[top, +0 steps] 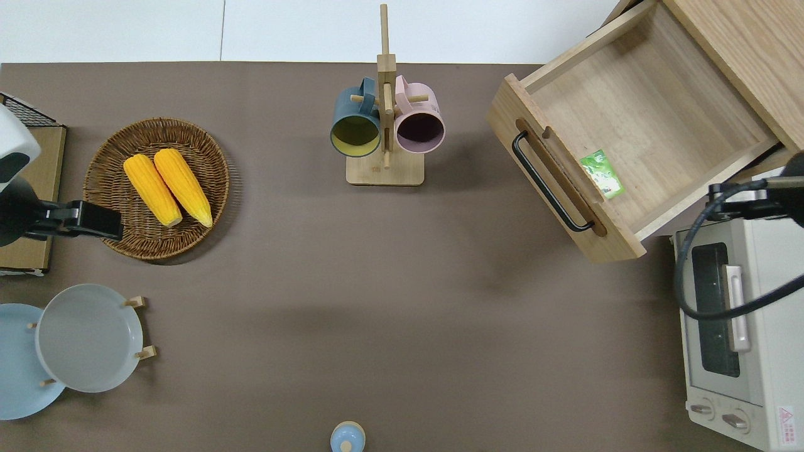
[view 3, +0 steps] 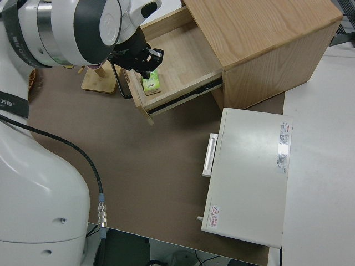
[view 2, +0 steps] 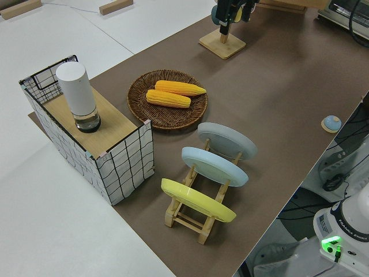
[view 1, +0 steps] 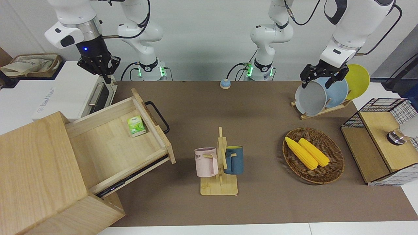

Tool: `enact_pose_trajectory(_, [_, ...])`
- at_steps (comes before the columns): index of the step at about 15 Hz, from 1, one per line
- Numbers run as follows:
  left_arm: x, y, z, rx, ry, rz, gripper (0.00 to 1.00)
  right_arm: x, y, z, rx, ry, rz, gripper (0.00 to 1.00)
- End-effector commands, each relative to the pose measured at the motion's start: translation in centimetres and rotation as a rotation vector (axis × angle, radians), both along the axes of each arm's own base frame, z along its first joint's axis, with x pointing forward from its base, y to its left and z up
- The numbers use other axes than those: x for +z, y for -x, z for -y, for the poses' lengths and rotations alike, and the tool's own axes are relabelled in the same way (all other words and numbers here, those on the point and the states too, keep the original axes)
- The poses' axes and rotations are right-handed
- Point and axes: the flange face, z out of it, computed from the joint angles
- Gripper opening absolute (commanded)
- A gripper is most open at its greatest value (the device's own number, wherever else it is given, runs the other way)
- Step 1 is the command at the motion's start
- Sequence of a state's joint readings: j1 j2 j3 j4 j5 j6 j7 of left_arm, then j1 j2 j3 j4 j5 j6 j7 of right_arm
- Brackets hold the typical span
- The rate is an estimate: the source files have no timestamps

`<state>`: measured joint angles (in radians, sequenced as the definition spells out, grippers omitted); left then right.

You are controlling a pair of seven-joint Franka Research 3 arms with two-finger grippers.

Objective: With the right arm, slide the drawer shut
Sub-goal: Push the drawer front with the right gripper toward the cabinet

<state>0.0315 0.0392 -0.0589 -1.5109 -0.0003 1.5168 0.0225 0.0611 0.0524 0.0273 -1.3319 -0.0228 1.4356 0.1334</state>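
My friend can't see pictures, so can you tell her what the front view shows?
A wide wooden drawer is pulled open with a small green packet inside, and the right arm's hand hangs above the white toaster oven, not touching the drawer. Mugs, corn and plates sit along the brown table.

two mugs (view 1: pixel 206 162), two corn cobs (view 1: pixel 307 152), three plates (view 2: pixel 218 164)
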Motion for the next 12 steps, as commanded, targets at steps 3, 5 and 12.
enact_pose_trajectory(3, [0.4,-0.2,-0.1,-0.011,-0.016,-0.005,0.99,-1.2,0.0,-7.5,-0.174,-0.020,0.026,0.000])
enact_pose_trajectory(5, [0.3,-0.2,-0.1,-0.011,-0.016,-0.006,0.99,-2.1,-0.1,-10.3,-0.217,-0.023,0.018,0.000])
enact_pose_trajectory(12, [0.4,-0.2,-0.1,-0.011,-0.016,-0.005,0.99,-6.4,-0.1,-18.9,-0.420,-0.023,-0.013,0.000])
